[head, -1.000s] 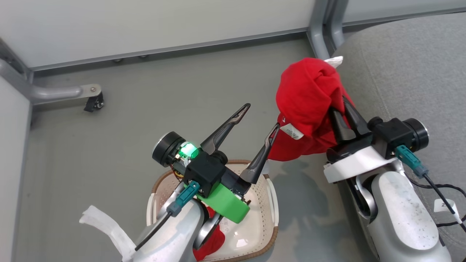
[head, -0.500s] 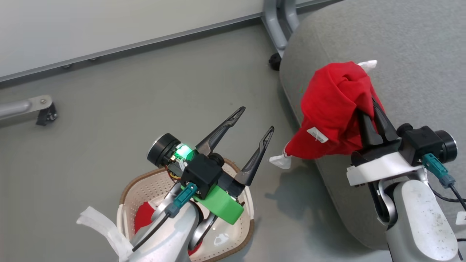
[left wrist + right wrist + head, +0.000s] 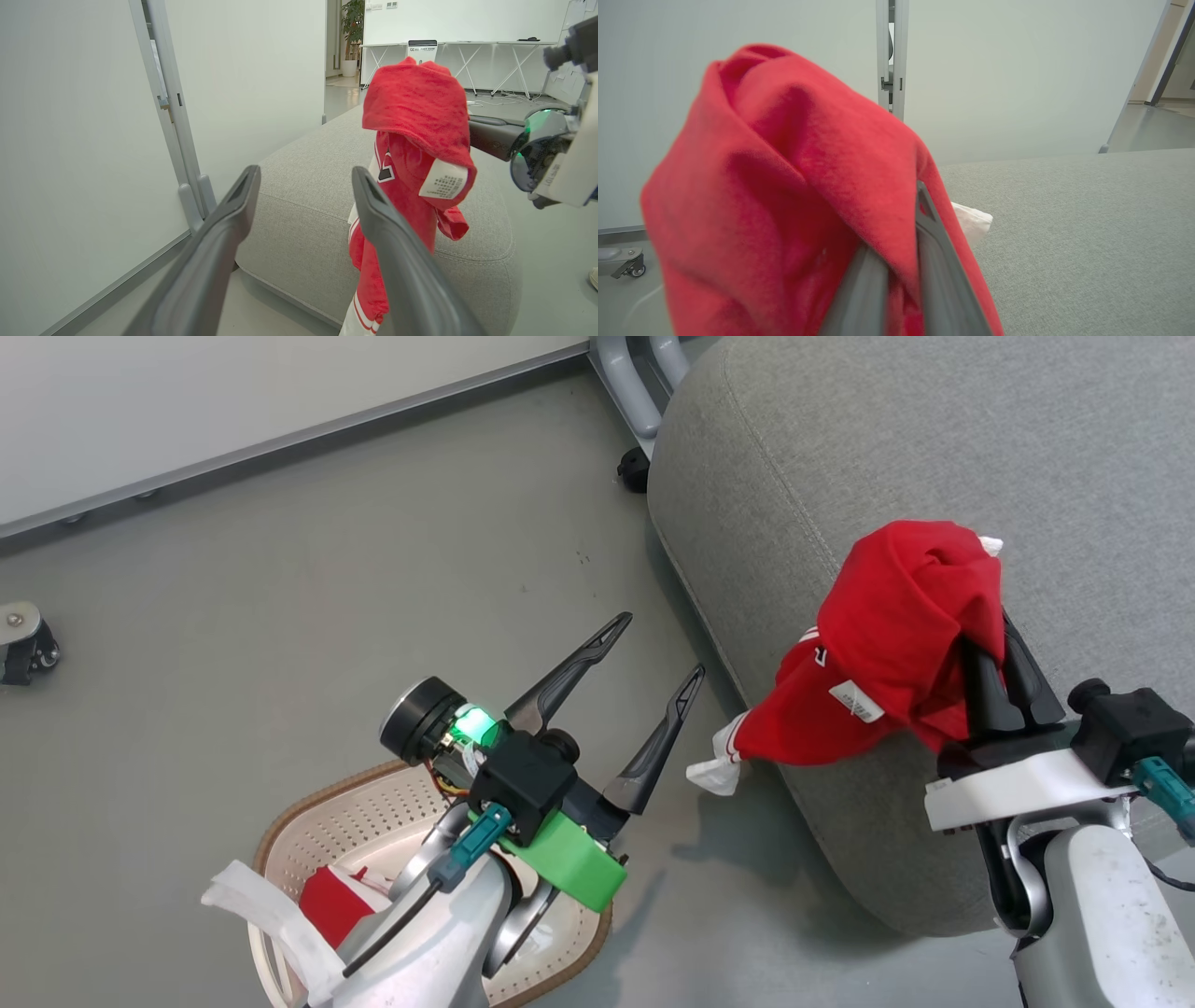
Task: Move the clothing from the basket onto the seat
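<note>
Right gripper (image 3: 997,679) pinched the clothing (image 3: 896,607) tight over the seat (image 3: 887,448) edge.
Left gripper (image 3: 658,646) gaped empty at its 9 o'clock, near the basket (image 3: 345,803); the white care label (image 3: 856,700) was too small to read.

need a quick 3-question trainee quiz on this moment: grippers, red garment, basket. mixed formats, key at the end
1. True or false: the right gripper is shut on the bright red soft garment with white trim.
2. Pick one. The left gripper, with its two long dark fingers, is:
A. open and empty
B. shut on a white sleeve
C. pushed down inside a cardboard box
3. Fill the gap: inside the oval white perforated plastic basket with a brown rim lies a piece of ____ fabric.

Key: 1 true; 2 A; 3 red.
</note>
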### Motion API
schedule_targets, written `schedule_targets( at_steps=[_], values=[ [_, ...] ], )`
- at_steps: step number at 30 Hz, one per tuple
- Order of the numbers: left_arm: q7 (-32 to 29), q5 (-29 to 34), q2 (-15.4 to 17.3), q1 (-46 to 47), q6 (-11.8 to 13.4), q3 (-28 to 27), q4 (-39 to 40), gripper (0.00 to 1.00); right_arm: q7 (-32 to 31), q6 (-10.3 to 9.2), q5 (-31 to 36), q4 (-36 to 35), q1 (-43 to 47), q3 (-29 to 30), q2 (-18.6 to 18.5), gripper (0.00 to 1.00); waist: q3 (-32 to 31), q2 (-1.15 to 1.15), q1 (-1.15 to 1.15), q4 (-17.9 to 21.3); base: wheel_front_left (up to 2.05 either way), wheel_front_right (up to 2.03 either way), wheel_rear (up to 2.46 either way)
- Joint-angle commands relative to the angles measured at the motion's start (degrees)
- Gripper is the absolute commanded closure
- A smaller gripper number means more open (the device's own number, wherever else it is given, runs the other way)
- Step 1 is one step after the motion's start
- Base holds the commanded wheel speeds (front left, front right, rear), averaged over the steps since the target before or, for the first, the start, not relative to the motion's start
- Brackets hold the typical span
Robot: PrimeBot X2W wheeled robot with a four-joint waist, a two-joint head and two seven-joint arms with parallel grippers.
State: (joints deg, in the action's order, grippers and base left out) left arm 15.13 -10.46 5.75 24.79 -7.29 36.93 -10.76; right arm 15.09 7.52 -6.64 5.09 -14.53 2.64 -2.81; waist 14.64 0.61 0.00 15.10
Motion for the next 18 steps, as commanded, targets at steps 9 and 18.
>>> schedule_targets(
  at_steps=[9,18],
  values=[
    [0.0,0.6,0.9,2.0,-0.2,0.0,0.0,0.0,0.1,-0.06,-2.1,-1.0,-6.3,2.8,-0.2,1.0,3.4,-0.61,0.0,-0.1,0.0,0.0,0.0],
    [0.0,1.5,1.6,4.5,-0.2,0.7,0.1,0.0,0.1,-0.05,-0.6,-1.2,-19.3,6.5,-1.5,1.0,11.4,-0.61,0.0,0.3,0.0,0.0,0.0]
  ],
)
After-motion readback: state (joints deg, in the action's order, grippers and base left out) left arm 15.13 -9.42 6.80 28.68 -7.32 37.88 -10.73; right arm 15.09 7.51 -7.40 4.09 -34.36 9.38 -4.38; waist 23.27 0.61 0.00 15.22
